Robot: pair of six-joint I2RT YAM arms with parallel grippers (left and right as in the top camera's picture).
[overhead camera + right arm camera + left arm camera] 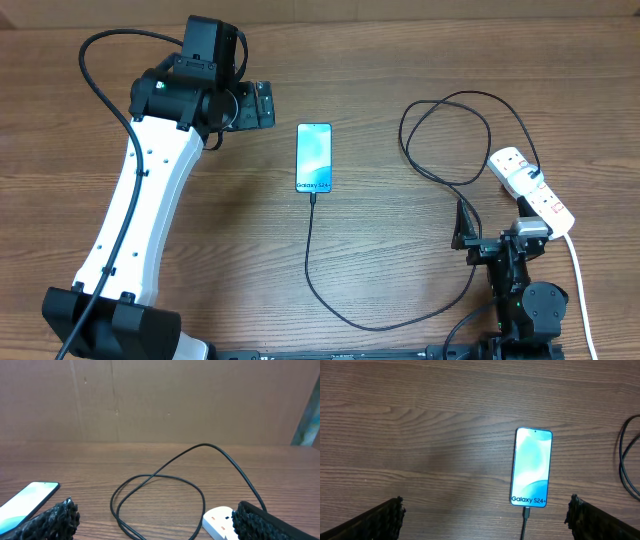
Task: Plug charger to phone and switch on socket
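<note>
The phone (313,158) lies flat at mid-table, its light blue screen up and lettering at the near end. The charger (306,255), a thin black cable, has its connector (525,512) set against the phone's (532,467) near end. From there it curves right and loops (205,445) to the socket (530,185), a white strip at the right. My left gripper (262,104) hovers open, up and left of the phone, with nothing between its fingers (380,520). My right gripper (490,240) stands open beside the socket (217,522), holding nothing.
The socket's thick white cord (578,275) runs to the front edge at the far right. The left arm's white link (140,210) crosses the table's left side. A brown wall (160,400) stands behind the table's far edge.
</note>
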